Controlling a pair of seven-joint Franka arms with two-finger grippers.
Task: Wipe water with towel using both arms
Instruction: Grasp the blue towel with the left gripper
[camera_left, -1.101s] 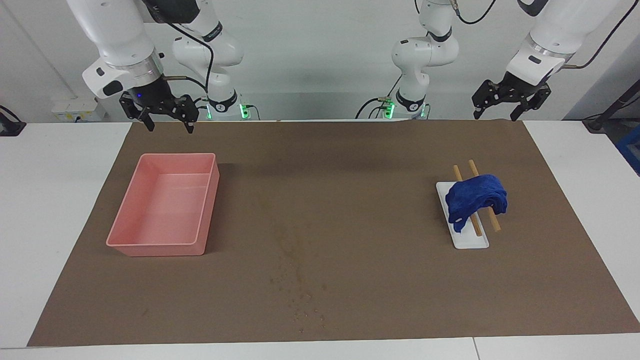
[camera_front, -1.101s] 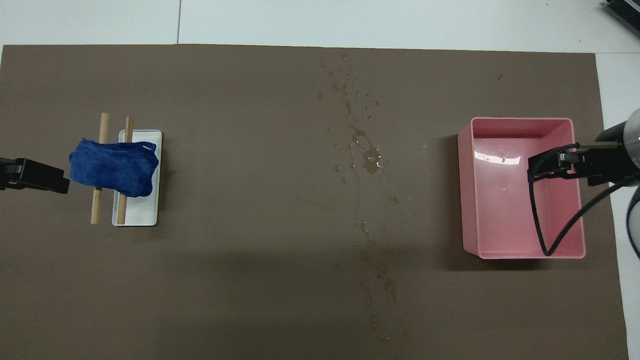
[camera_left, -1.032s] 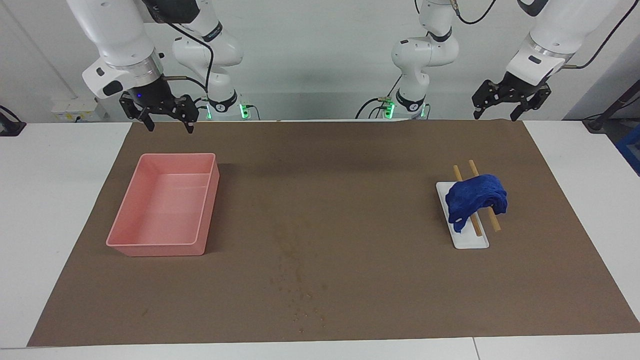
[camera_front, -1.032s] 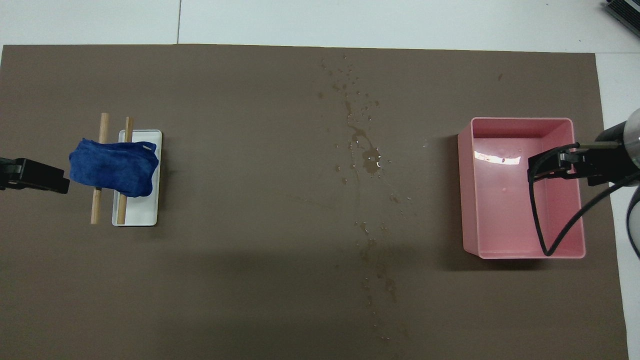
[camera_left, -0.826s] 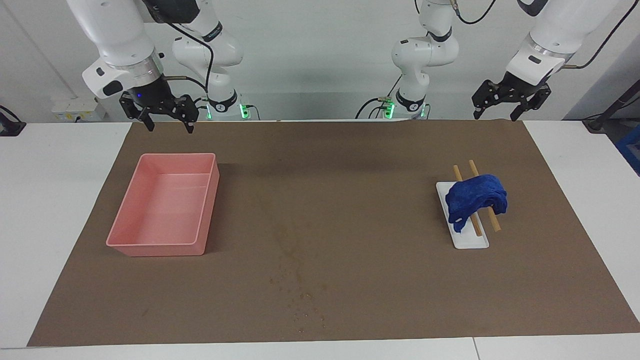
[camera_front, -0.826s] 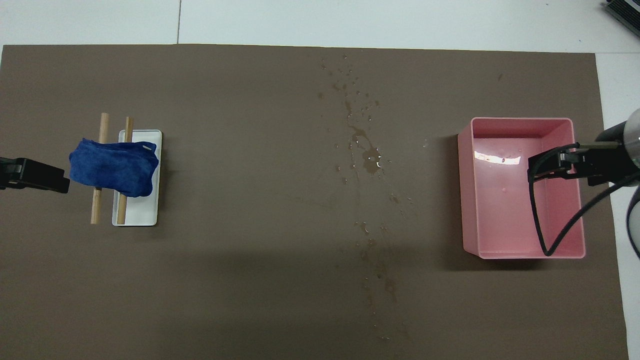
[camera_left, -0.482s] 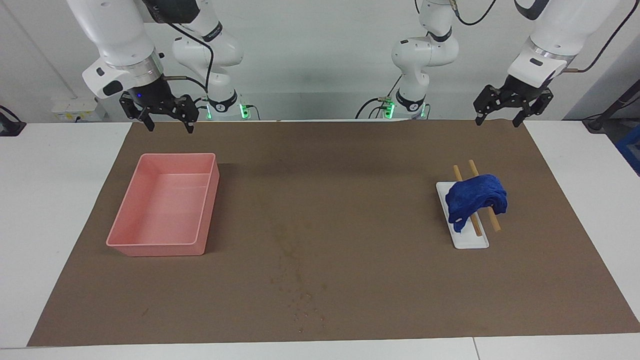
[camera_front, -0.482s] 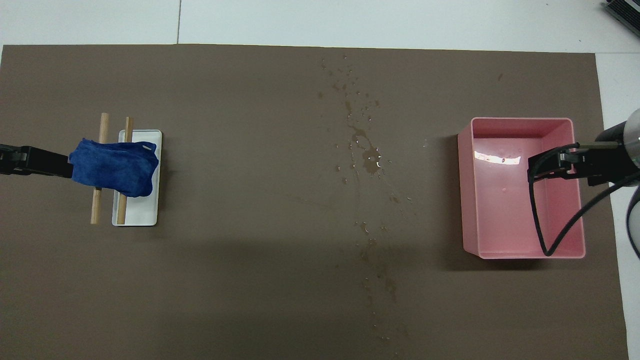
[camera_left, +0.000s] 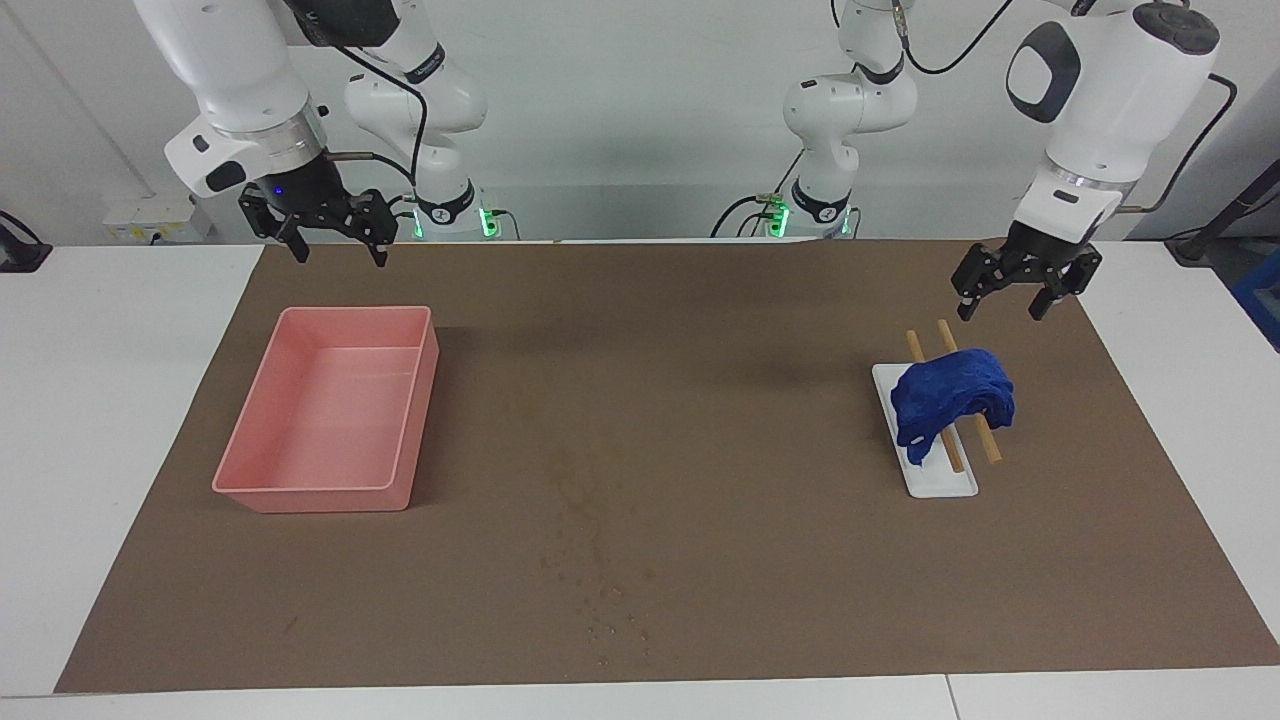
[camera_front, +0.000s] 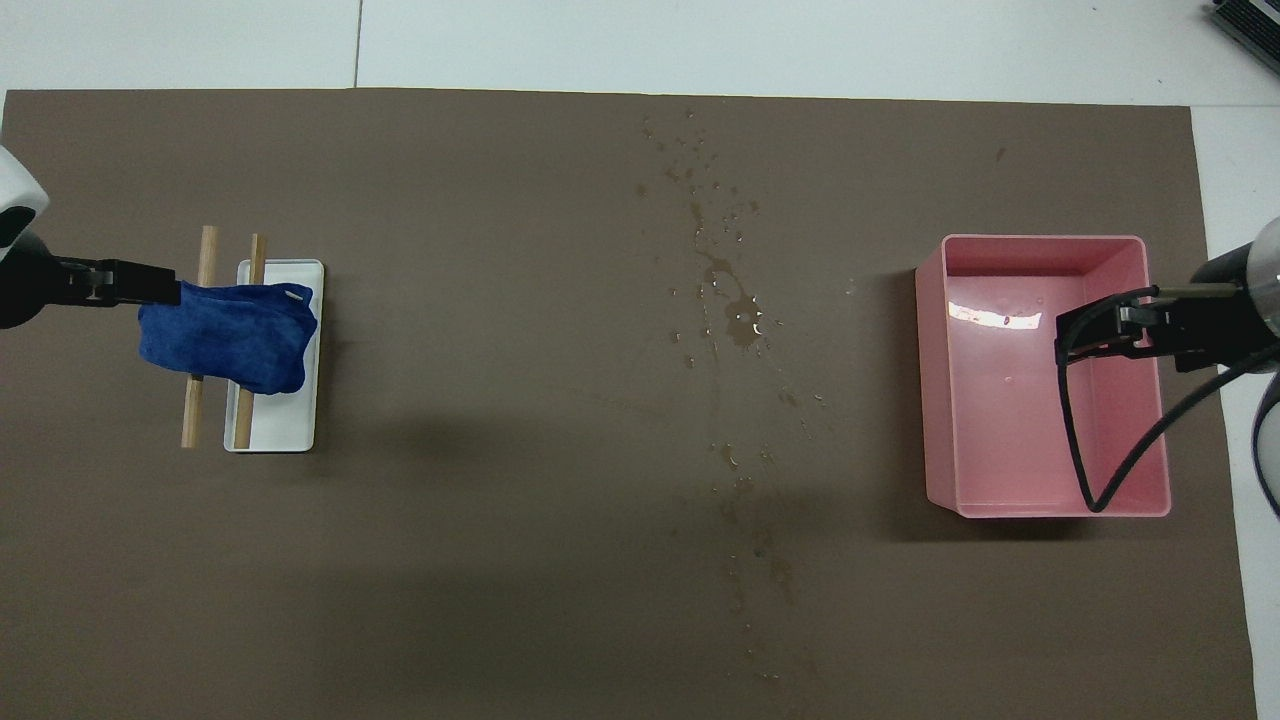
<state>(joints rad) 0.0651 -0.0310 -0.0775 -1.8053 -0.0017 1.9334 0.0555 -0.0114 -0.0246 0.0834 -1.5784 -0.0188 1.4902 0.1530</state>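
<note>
The blue towel (camera_left: 952, 398) lies draped over two wooden sticks (camera_left: 912, 345) on a small white dish (camera_left: 945, 482) toward the left arm's end of the brown mat; it also shows in the overhead view (camera_front: 225, 335). The water (camera_front: 735, 320) is a line of dark specks and streaks down the mat's middle, faint in the facing view (camera_left: 600, 575). My left gripper (camera_left: 1000, 312) is open and empty in the air above the towel's edge and the sticks' ends, apart from them; the overhead view (camera_front: 160, 284) shows it too. My right gripper (camera_left: 340, 256) is open, empty and waits.
A pink tray (camera_left: 330, 490) stands on the mat toward the right arm's end; the right gripper (camera_front: 1075, 330) and its black cable hang over the tray (camera_front: 935, 400) in the overhead view. White table surrounds the mat (camera_left: 700, 400).
My left gripper has come down and moved over the mat to the towel's edge. The right arm, the towel and the water have not moved.
</note>
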